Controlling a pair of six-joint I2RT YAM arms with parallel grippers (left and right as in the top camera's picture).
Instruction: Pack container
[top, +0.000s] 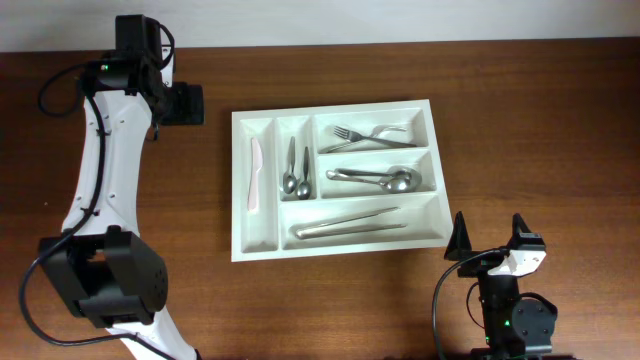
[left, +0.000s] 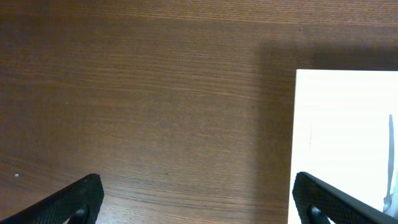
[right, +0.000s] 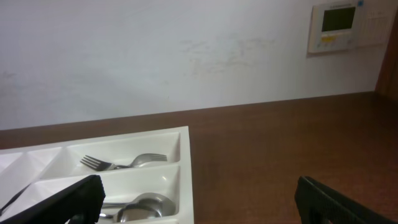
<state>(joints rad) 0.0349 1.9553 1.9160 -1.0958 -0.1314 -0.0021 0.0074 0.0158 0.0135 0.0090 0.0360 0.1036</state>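
The white container lies in the middle of the table. Its two narrow upright compartments hold a white knife and small spoons. Its wide compartments hold forks, spoons and long metal utensils. My left gripper is open and empty above the bare table, left of the container's far left corner; the left wrist view shows its fingers wide apart and the container's edge. My right gripper is open and empty, just off the container's near right corner.
The dark wooden table extends around the container. A white wall with a thermostat panel stands behind the table's far edge. The right wrist view shows forks and spoon bowls between the open fingers.
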